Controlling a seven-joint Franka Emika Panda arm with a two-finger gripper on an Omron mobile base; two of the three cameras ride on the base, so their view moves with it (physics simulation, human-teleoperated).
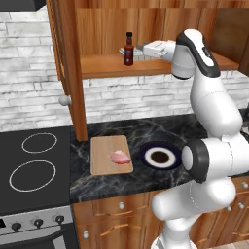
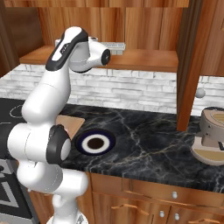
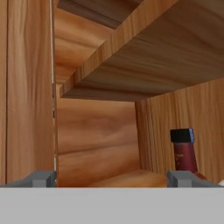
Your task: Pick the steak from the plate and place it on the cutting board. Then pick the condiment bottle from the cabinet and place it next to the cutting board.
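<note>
Arm reared up tall, elbow bent, forearm level, reaching toward 10 o'clock in the left base view. Hand (image 3: 112,178) level, fingers (image 3: 43,178) spread fully apart, nothing between them.

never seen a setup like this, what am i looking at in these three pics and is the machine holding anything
It is a computer-rendered kitchen with a white robot arm on a base that can drive. Two pictures come from cameras on that base, behind the arm to its left and right. The third comes from a camera on the hand, looking along the pincer.

On the dark counter lie a wooden cutting board with a steak on it, and beside it an empty plate. The arm reaches up into a wooden cabinet, where a small condiment bottle stands on the shelf.

The pincer is open and holds nothing. In the hand picture the bottle sits just behind one fingertip, not between the two.
</note>
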